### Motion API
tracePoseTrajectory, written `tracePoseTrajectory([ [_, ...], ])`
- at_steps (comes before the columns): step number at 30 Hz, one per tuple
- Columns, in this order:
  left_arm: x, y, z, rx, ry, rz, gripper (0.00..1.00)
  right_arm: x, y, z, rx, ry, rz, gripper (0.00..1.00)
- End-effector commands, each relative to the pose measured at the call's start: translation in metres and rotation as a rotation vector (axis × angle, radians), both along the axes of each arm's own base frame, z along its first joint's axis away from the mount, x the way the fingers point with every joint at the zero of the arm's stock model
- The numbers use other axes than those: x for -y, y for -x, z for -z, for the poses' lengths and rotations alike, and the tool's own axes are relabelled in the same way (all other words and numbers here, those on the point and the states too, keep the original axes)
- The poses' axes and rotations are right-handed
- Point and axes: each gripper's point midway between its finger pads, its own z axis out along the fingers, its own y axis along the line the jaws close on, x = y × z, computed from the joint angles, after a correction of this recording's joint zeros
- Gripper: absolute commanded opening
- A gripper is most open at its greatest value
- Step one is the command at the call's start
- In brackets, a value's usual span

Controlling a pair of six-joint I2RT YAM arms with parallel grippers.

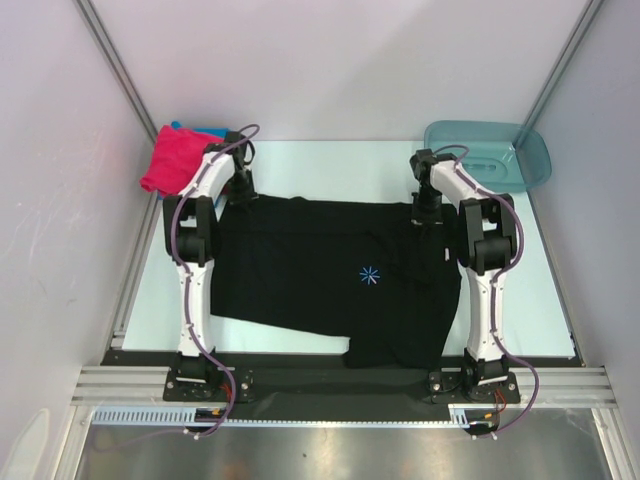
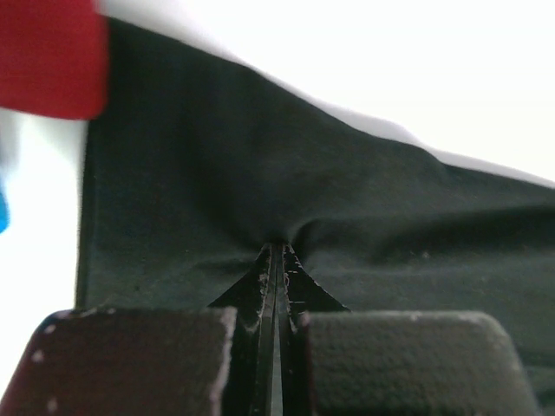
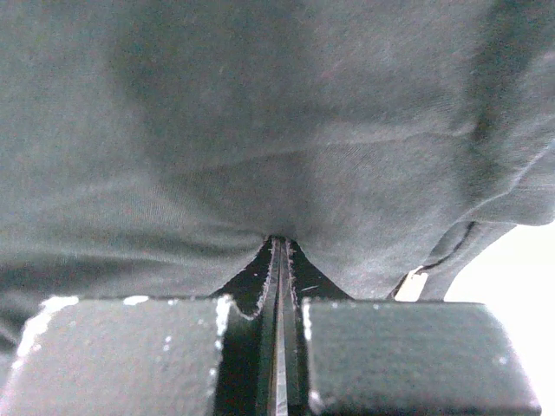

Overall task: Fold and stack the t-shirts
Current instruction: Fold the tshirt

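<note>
A large black t-shirt (image 1: 320, 280) with a small blue-white starburst print (image 1: 369, 275) lies spread over the table. At its far left corner my left gripper (image 1: 240, 197) is shut on the black cloth (image 2: 260, 173), which puckers at the fingertips (image 2: 277, 247). My right gripper (image 1: 424, 212) is shut on the shirt's far right edge, and in the right wrist view the fabric (image 3: 260, 130) bunches at the closed tips (image 3: 278, 240). A folded magenta-pink shirt (image 1: 172, 160) with blue cloth (image 1: 205, 131) under it sits at the far left corner.
A translucent teal plastic basin (image 1: 490, 155) stands at the far right corner. White walls and metal frame posts enclose the table on three sides. The pink shirt shows as a red blur (image 2: 48, 56) at the top left of the left wrist view.
</note>
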Motion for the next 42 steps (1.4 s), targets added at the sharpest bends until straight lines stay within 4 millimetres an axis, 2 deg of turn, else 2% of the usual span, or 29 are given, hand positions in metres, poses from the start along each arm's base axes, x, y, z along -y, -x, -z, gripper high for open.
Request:
tracePoseTrajectory([
  [1,0.028,0.004,-0.025,0.031,0.096,0.061,0.0,0.056,-0.028,0.033,0.042,0.239,0.049,0.0],
  [3,0.032,0.006,-0.027,0.033,0.104,0.06,0.0,0.062,-0.038,0.03,0.066,0.283,0.055,0.0],
  [4,0.033,0.006,-0.027,0.034,0.103,0.058,0.0,0.063,-0.039,0.035,0.052,0.29,0.053,0.0],
  [6,0.035,0.006,-0.031,0.042,0.1,0.059,0.0,0.065,-0.055,0.022,0.09,0.307,0.056,0.0],
  [9,0.036,0.005,-0.032,0.046,0.099,0.057,0.0,0.07,-0.072,0.018,0.124,0.302,0.068,0.0],
  [18,0.025,0.001,-0.028,0.053,0.035,0.041,0.0,0.073,-0.085,0.03,0.133,0.261,0.064,0.0],
  [20,0.022,-0.008,-0.026,0.07,0.024,0.041,0.0,0.066,-0.097,0.026,0.164,0.188,0.056,0.0],
  [22,0.015,-0.016,-0.023,0.08,0.003,0.029,0.0,0.057,-0.099,0.022,0.17,0.134,0.052,0.0],
  [23,0.012,-0.018,-0.022,0.083,-0.006,0.022,0.0,0.051,-0.094,0.024,0.156,0.122,0.047,0.0],
  [25,0.007,-0.025,-0.025,0.1,-0.006,0.009,0.0,0.038,-0.088,0.014,0.158,0.097,0.02,0.01],
  [26,0.005,-0.027,-0.024,0.108,-0.003,0.004,0.0,0.028,-0.075,0.019,0.132,0.095,-0.002,0.01],
  [27,0.002,-0.028,-0.023,0.11,-0.006,-0.002,0.0,0.021,-0.072,0.006,0.152,0.082,-0.013,0.02],
  [30,-0.009,-0.03,-0.02,0.108,-0.006,-0.021,0.0,-0.002,-0.054,0.0,0.134,0.049,-0.056,0.05],
  [31,-0.014,-0.03,-0.019,0.105,-0.008,-0.024,0.0,-0.008,-0.052,-0.012,0.154,0.038,-0.069,0.07],
  [34,-0.026,-0.029,-0.017,0.101,-0.004,-0.032,0.0,-0.021,-0.043,-0.029,0.159,0.07,-0.104,0.14],
  [37,-0.031,-0.029,-0.021,0.111,0.014,-0.04,0.0,-0.025,-0.043,-0.057,0.206,0.093,-0.111,0.25],
  [38,-0.027,-0.03,-0.026,0.124,0.035,-0.033,0.0,-0.024,-0.042,-0.074,0.236,0.094,-0.105,0.28],
  [40,-0.02,-0.032,-0.04,0.155,0.068,-0.025,0.0,-0.021,-0.043,-0.092,0.278,0.118,-0.09,0.36],
  [42,-0.015,-0.033,-0.05,0.175,0.083,-0.029,0.0,-0.015,-0.04,-0.114,0.309,0.141,-0.072,0.36],
])
